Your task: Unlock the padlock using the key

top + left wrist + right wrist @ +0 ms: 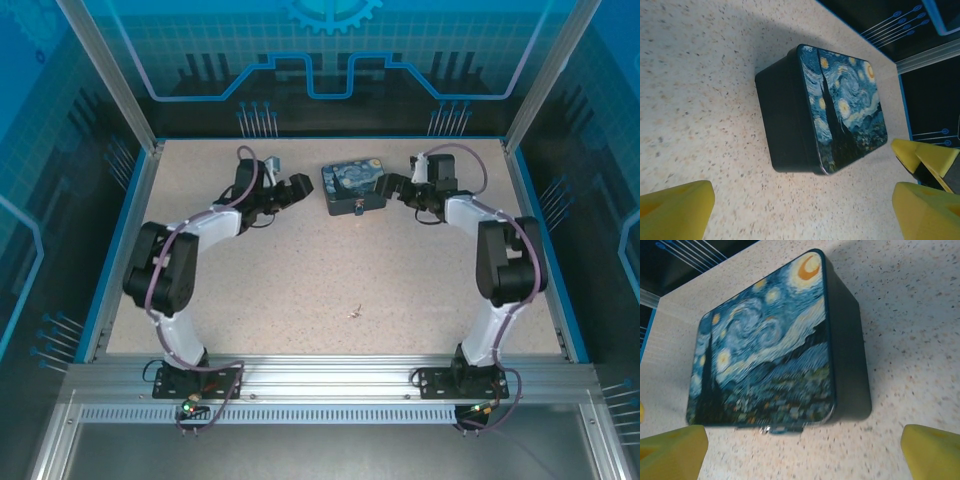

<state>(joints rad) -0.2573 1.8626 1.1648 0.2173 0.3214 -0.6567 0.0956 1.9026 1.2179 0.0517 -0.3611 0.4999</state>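
Observation:
The small blue-teal padlock [783, 428] hangs at the front edge of the starry-night tin [352, 187], and its silvery shackle glints beside it. From above the padlock [357, 210] is a tiny dark spot. The thin silvery key [354, 313] lies alone on the table, well in front of the tin. My left gripper [293, 190] hovers just left of the tin, open, nothing between its yellow fingers [675, 207]. Just right of the tin my right gripper [396, 188] also stands open and empty, yellow fingers [932, 450] spread wide.
The tin [825, 110] stands at the back middle of the speckled table [300, 280], between both grippers. Blue-edged walls enclose the table on three sides. My right gripper's yellow fingers [925, 155] show past the tin in the left wrist view.

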